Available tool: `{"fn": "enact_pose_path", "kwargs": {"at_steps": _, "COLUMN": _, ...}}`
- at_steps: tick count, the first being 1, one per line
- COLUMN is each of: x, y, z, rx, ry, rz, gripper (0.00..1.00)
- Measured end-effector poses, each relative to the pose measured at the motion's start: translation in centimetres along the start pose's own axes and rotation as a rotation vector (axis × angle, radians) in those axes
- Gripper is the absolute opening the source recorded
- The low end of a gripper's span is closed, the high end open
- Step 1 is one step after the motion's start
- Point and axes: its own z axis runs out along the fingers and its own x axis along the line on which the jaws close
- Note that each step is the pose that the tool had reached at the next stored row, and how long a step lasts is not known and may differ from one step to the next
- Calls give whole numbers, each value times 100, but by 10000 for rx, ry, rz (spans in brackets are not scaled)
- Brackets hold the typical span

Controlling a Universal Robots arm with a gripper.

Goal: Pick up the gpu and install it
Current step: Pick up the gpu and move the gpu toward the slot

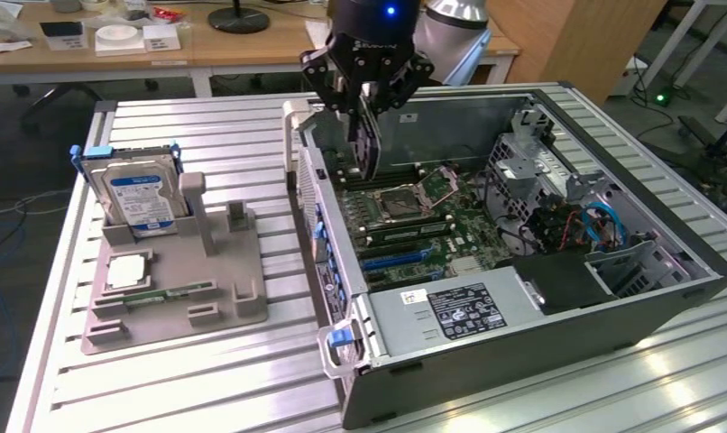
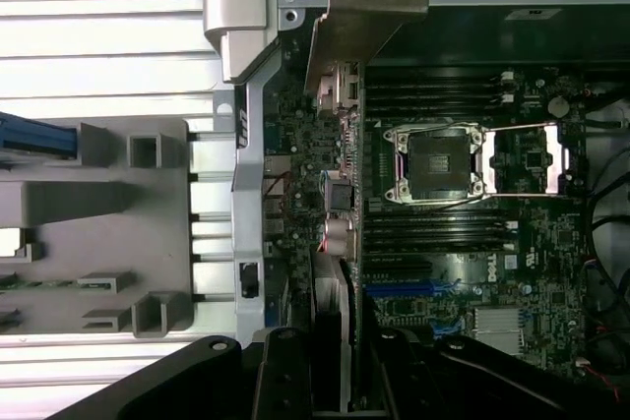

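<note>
My gripper (image 1: 366, 90) hangs over the rear part of the open computer case (image 1: 652, 311), shut on the gpu (image 1: 367, 135). The gpu is a thin dark card held on edge, pointing down toward the motherboard (image 1: 418, 225) and still above it. In the wrist view the gpu (image 2: 340, 243) appears edge-on between the two black fingers (image 2: 285, 381), with its pale metal end bracket (image 2: 369, 7) at the case's rear wall. The blue expansion slots (image 2: 399, 290) lie just beside the card's line.
On the exterior view's left a grey fixture (image 1: 177, 307) holds an upright silver hard drive with a blue label (image 1: 141, 194), a processor chip (image 1: 125, 271) and a green memory stick (image 1: 165, 293). The case holds a power supply (image 1: 460, 311), a CPU socket (image 1: 418, 188) and cable bundles (image 1: 580, 225).
</note>
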Motion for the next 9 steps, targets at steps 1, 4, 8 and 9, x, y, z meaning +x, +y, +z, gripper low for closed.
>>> {"fn": "enact_pose_path", "kwargs": {"at_steps": 1, "x": -15, "y": 1, "z": 0, "rx": 0, "ry": 0, "rz": 0, "gripper": 27}}
{"fn": "enact_pose_path", "kwargs": {"at_steps": 4, "x": -62, "y": 3, "z": 1, "rx": -1, "ry": 0, "rz": 0, "gripper": 27}}
{"fn": "enact_pose_path", "kwargs": {"at_steps": 8, "x": -126, "y": 6, "z": 0, "rx": 0, "ry": 0, "rz": 1, "gripper": 27}}
{"fn": "enact_pose_path", "kwargs": {"at_steps": 9, "x": -142, "y": 7, "z": 0, "rx": 0, "ry": 0, "rz": 0, "gripper": 27}}
